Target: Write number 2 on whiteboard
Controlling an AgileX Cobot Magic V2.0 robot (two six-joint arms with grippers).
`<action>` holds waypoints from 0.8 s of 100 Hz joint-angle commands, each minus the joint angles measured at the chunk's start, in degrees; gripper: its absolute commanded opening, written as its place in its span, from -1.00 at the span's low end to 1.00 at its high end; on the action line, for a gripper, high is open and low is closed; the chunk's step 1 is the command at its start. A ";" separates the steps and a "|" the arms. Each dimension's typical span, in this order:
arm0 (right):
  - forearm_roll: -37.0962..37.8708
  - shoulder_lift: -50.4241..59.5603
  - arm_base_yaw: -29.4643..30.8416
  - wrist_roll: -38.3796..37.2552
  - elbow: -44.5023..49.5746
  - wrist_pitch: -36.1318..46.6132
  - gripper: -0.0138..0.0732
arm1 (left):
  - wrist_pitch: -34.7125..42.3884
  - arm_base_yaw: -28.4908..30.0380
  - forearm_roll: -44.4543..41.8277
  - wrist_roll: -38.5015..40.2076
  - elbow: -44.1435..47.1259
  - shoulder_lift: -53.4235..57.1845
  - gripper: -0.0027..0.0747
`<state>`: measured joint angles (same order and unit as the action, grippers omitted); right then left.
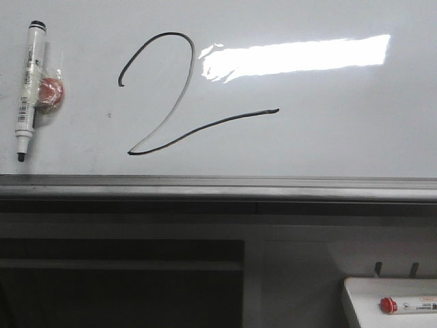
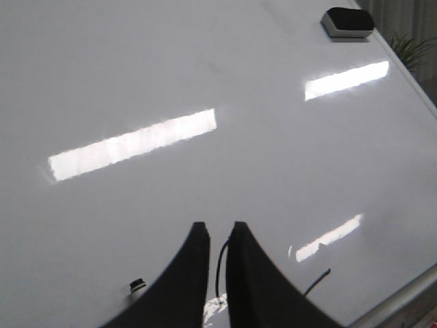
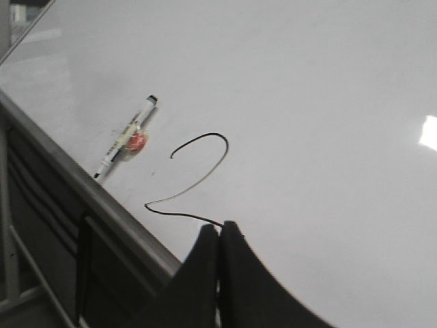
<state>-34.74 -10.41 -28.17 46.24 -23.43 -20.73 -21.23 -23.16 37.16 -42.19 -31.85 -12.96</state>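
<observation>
two markers (image 1: 29, 89), one eraser (image 2: 347, 22)

1. I work in what looks like an office or lab room: a large glossy whiteboard (image 1: 328, 137) with a grey metal edge rail (image 1: 218, 184) fills my front view.
2. A black marker (image 1: 29, 89) hangs at 10 o'clock.
3. A board eraser (image 2: 347, 22) sits near the board's far corner.
4. Long ceiling-light reflections (image 1: 300, 56) suggest indoor strip lighting.
5. A leafy plant (image 2: 413, 51) stands beyond the board's edge.

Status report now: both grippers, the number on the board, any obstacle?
Left gripper nearly shut, empty. Right gripper shut, empty. Number 2 drawn complete on whiteboard. Black marker lies left of it, not obstructing.
</observation>
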 commanded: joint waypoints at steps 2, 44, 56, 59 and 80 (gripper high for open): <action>-0.44 5.75 0.42 -0.41 4.54 7.92 -0.85 | 0.24 0.10 0.39 0.44 2.16 6.57 -0.98; -1.74 11.35 0.42 -0.41 9.61 4.09 -0.85 | -1.45 0.10 2.62 0.53 11.63 13.83 -0.98; -1.74 11.35 0.42 -0.41 9.61 4.09 -0.85 | -0.76 0.10 6.38 0.53 11.72 13.83 -0.98; -1.74 11.35 0.42 -0.41 9.61 4.09 -0.85 | -0.63 0.10 6.70 0.53 11.72 13.83 -0.98; -1.74 11.35 0.42 -0.41 9.61 4.09 -0.85 | -0.32 0.10 6.82 0.53 11.72 13.83 -0.98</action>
<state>-35.43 0.63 -28.17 45.78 -12.40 -19.89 -25.31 -23.16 42.01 -42.19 -18.76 0.25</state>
